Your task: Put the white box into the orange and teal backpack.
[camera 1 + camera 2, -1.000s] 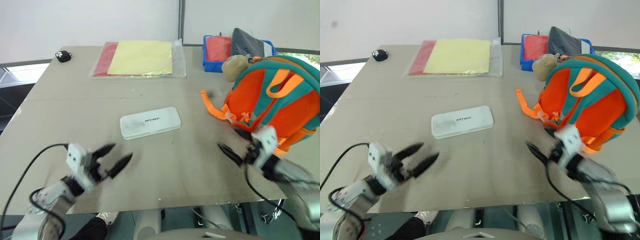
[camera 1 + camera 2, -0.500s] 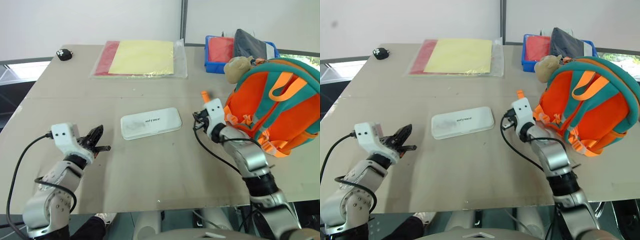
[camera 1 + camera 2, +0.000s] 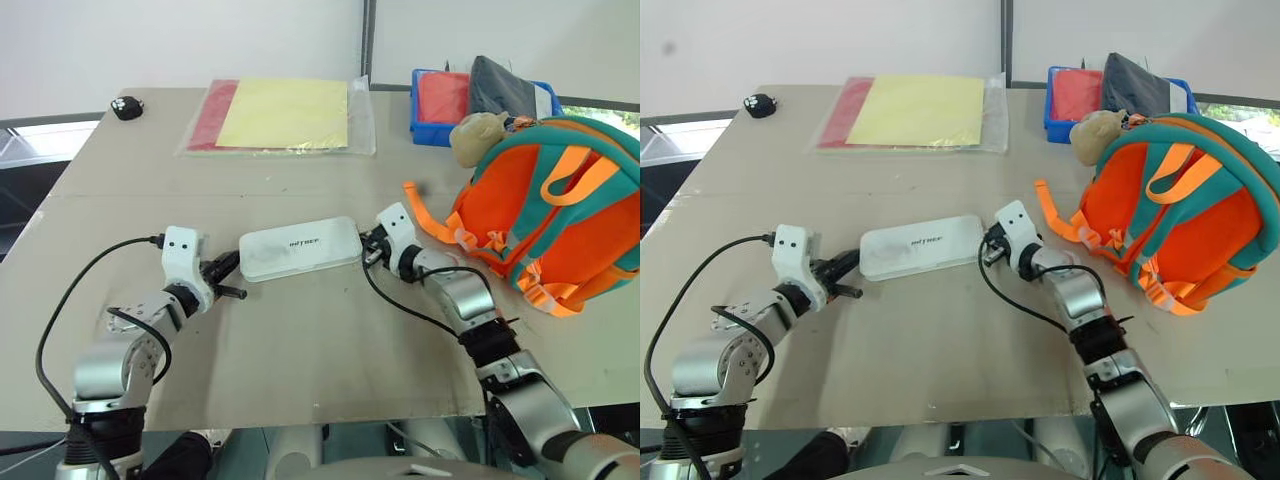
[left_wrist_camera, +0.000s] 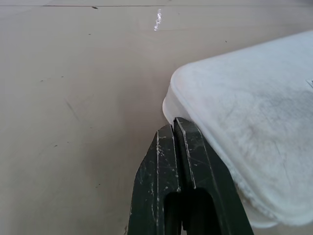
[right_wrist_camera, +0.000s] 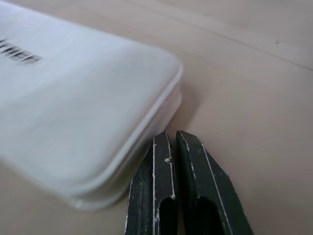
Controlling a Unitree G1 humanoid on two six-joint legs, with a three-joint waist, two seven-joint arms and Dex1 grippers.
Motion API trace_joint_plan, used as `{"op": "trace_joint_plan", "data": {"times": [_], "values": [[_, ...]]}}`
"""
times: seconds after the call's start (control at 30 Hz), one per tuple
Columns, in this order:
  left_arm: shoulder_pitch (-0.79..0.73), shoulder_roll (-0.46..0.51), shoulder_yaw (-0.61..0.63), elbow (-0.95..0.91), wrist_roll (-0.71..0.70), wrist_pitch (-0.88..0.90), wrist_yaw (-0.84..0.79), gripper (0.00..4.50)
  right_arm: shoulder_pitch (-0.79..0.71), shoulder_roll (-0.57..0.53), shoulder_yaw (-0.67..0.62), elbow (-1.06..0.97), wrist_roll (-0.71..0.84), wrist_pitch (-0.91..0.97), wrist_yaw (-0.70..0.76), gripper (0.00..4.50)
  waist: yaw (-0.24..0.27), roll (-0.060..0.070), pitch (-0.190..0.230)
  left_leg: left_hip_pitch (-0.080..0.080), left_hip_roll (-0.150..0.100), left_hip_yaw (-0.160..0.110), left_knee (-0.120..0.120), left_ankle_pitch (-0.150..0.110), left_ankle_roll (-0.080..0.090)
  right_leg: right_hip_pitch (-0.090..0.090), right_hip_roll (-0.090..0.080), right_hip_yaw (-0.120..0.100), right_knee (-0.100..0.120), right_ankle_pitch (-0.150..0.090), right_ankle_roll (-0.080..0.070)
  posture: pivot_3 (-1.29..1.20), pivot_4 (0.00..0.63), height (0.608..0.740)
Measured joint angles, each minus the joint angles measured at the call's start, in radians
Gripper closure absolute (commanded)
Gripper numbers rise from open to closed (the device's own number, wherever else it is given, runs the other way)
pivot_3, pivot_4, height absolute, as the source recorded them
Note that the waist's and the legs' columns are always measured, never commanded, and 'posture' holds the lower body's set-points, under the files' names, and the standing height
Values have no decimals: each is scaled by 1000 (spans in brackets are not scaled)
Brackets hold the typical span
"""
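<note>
The white box (image 3: 300, 248) lies flat mid-table, dark lettering on its lid. My left gripper (image 3: 232, 268) is shut and empty, its tips against the box's left end; the left wrist view shows the fingertips (image 4: 182, 142) meeting the box (image 4: 254, 122) at a rounded corner. My right gripper (image 3: 368, 252) is also shut and empty, at the box's right end, and its fingers (image 5: 191, 161) sit beside the box's edge (image 5: 73, 112). The orange and teal backpack (image 3: 560, 215) stands to the right of my right arm, with a tan plush toy (image 3: 475, 135) at its top.
A blue bin (image 3: 430, 100) with red and dark items stands at the back right behind the backpack. A clear sleeve with yellow and red sheets (image 3: 282, 115) lies at the back. A small black object (image 3: 127, 107) sits at the far left corner. An orange strap (image 3: 425, 212) trails towards my right wrist.
Both grippers were open a second ago and have shut. Both arms have moved forward and inward, from near the table's front edge to the two ends of the box.
</note>
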Motion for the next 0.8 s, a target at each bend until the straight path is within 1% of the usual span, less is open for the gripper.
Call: {"op": "trace_joint_plan", "data": {"times": [0.1,0.17,0.3,0.4,0.43,0.47,0.5,0.53,0.6,0.63,0.67,0.7,0.73,0.77,0.8], "values": [[3,30,-22,11,12,-19,-80,4500,110,-60,2,-161,30,53,55,4460,2,0,0,0,0,0,0,0,0,0,-1,0,0,0,0,0,150,740],[16,42,-34,10,21,-41,-120,4500,165,-89,-1,-245,47,96,73,4460,0,0,0,0,0,0,0,0,0,0,-1,0,0,-2,-3,0,150,740],[38,42,-59,-8,37,-54,-160,4500,276,-142,-15,-406,64,168,70,4460,0,1,0,1,0,0,0,0,0,0,0,0,1,-2,-4,0,150,740],[40,48,-53,-9,22,-37,-191,4500,310,-158,-15,-465,57,198,48,4460,0,0,0,1,0,0,1,0,0,0,0,0,1,-2,-4,0,150,740],[42,52,-46,-10,2,-19,-204,3982,317,-163,-17,-478,56,204,43,4500,0,0,0,1,0,0,1,0,0,0,0,1,1,-2,-4,0,150,740],[42,53,-27,-10,-31,18,-215,3733,323,-167,-24,-490,55,207,32,4500,0,0,0,1,0,0,1,0,0,0,0,1,1,-2,-4,0,150,740],[43,61,1,-10,-62,57,-227,3135,324,-179,-31,-496,49,207,22,4500,0,0,0,1,0,0,2,0,0,0,0,1,0,-2,-4,0,150,740],[43,67,9,-10,-69,67,-229,2722,324,-185,-34,-497,47,207,19,4500,1,0,0,1,0,0,2,0,0,0,0,1,0,-2,-4,0,150,740],[44,109,52,4,-108,116,-260,2043,326,-208,-48,-497,38,204,11,4500,0,0,1,1,0,0,2,0,0,0,0,0,0,-2,-4,0,150,740],[47,141,77,18,-136,151,-288,1680,326,-217,-61,-497,38,203,10,4500,0,0,1,1,0,0,1,0,0,0,0,0,1,-2,-4,0,150,740],[52,204,118,46,-181,214,-334,1187,326,-239,-82,-495,37,199,9,4500,-1,0,1,1,1,0,1,0,0,-1,0,0,1,-3,-4,0,150,740],[52,229,140,57,-194,238,-350,752,326,-248,-94,-494,36,198,9,4500,-2,0,1,1,1,0,1,0,0,-1,0,0,0,-3,-4,0,150,740],[48,298,163,92,-260,337,-419,194,320,-260,-104,-481,31,185,10,4500,-2,0,1,1,1,0,1,0,0,-1,0,0,0,-3,-3,0,150,740],[48,317,164,100,-274,361,-435,77,319,-264,-104,-478,29,182,11,4500,-3,0,1,1,1,0,1,0,0,-1,0,0,0,-3,-3,0,150,740],[26,359,160,137,-322,456,-483,77,312,-273,-103,-468,24,170,16,4500,-4,1,2,1,0,0,1,0,0,-1,0,0,1,-3,-2,0,150,740]]}}
